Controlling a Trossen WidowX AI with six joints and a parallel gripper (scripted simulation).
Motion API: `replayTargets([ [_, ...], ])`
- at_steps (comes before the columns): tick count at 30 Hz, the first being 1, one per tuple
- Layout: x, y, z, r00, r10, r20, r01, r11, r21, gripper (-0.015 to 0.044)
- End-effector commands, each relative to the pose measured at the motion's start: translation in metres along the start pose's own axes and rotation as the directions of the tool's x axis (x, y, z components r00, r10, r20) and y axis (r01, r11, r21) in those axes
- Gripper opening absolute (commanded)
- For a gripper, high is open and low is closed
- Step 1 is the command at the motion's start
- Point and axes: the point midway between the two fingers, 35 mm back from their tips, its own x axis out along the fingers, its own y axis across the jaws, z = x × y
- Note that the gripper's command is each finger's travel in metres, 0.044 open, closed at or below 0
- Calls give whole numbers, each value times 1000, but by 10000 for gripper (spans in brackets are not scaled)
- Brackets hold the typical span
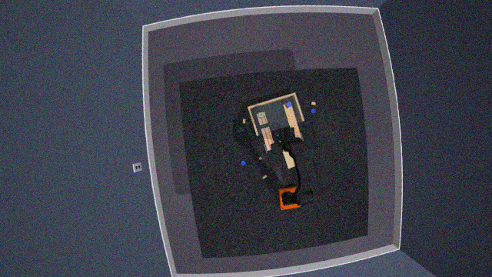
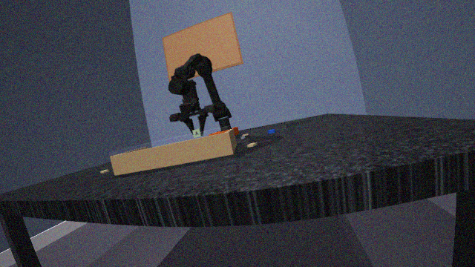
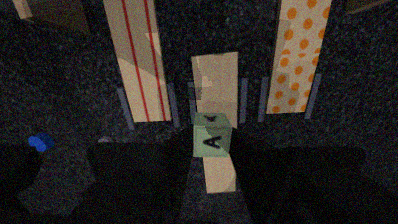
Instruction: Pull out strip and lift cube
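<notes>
Exterior view had the claw (image 2: 197, 133) (image 3: 209, 128) shut tight on the labelled cube (image 2: 195, 131) (image 3: 212, 142), held up above the box wall (image 2: 174, 153); wrist cam showed the letter A on the cube and put the plain strip (image 3: 218, 82) (image 1: 288, 159) below it, btwn the red-striped strip (image 3: 142, 65) (image 1: 267, 138) and orange-dotted strip (image 3: 295, 65) (image 1: 294, 121).
</notes>
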Motion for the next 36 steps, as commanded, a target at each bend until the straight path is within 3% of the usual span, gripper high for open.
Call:
replayTargets([
  [1, -4, 1, -12, 1000, -4, 7, 4, 1000, 6, 0],
  [11, -3, 5, -46, 1000, -4, 4, 4, 1000, 6, 0],
  [21, -38, 6, -46, 1000, -4, 4, 4, 1000, 6, 0],
  [36, -39, 6, -46, 1000, -4, 4, 4, 1000, 6, 0],
])
